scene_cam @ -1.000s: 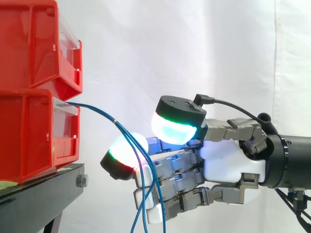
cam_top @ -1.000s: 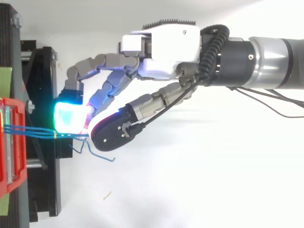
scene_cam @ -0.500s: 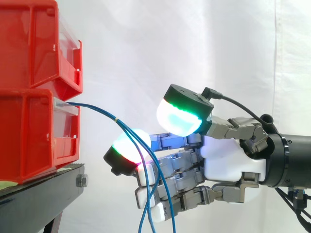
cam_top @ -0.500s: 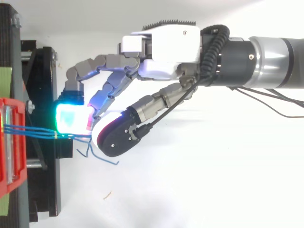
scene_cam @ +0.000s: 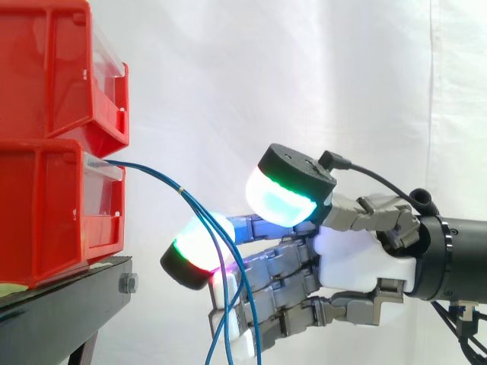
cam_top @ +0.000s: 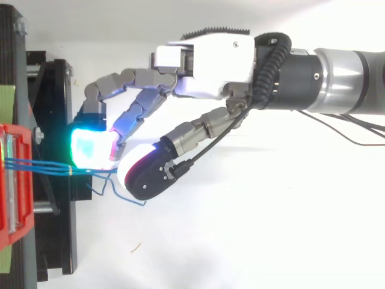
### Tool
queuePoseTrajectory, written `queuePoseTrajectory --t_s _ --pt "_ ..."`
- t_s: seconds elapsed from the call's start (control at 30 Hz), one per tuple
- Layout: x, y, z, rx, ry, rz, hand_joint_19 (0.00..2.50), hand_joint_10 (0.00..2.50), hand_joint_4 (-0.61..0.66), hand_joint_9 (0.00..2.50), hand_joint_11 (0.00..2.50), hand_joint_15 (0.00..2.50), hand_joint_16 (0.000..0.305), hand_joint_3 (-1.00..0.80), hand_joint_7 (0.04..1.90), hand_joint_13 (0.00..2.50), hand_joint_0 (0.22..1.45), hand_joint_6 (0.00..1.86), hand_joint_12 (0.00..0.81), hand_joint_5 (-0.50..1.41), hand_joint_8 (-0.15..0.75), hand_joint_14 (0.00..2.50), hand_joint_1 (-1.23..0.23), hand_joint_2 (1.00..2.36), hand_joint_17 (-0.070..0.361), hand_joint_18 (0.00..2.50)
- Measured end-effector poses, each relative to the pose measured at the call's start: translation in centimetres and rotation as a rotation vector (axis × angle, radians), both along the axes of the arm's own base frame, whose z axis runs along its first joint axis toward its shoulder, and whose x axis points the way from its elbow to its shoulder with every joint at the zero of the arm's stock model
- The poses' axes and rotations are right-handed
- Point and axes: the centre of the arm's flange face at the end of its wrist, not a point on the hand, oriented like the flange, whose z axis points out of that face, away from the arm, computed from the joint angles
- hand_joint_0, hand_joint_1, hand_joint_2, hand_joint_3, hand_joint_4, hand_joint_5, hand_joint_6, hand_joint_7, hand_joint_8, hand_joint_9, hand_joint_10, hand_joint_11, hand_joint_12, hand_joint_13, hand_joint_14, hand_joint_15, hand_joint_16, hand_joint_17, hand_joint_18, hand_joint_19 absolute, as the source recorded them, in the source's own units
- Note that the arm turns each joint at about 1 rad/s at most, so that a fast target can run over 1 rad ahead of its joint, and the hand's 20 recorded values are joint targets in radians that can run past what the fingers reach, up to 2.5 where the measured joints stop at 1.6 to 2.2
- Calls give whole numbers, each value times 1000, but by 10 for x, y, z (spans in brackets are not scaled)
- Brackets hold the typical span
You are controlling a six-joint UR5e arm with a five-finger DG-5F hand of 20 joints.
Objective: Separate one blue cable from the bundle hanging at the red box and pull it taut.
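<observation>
Several thin blue cables (scene_cam: 195, 205) leave the lower red box (scene_cam: 46, 213), run right to a small tie, then droop downward with loose ends. My hand (scene_cam: 358, 255) reaches in from the right at the height of the drooping part. A finger pad (scene_cam: 199, 245) glowing white, green and red lies just behind the cables. The thumb pad (scene_cam: 280, 199), glowing cyan and green, sits higher and to the right, with a gap between it and the cables. From above, the cables (cam_top: 42, 167) end between the finger pad (cam_top: 90, 149) and the thumb (cam_top: 144, 176). Nothing is pinched.
A second red box (scene_cam: 53, 68) is stacked on the lower one. Both rest on a black stand (scene_cam: 61, 304) at the left. A white curtain (scene_cam: 304, 76) hangs behind. Open space lies to the right of the stand, under and around the arm.
The thumb has shifted slightly. The whole hand has sunk slightly. The cables hang as before.
</observation>
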Motion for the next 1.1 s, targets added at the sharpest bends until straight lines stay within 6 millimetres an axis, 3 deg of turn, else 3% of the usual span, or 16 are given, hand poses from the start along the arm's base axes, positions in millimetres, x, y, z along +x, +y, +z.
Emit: queuePoseTrajectory --t_s 0.33,1.1 --pt "5 1 -25 12 -8 1 408 12 196 801 470 439 46 -446 1095 821 553 502 308 -143 250 15 -713 1003 103 666" --pt "17 22 -13 18 -49 3 410 10 190 807 474 450 45 -448 1112 834 554 502 309 -141 251 15 -708 1003 102 671"
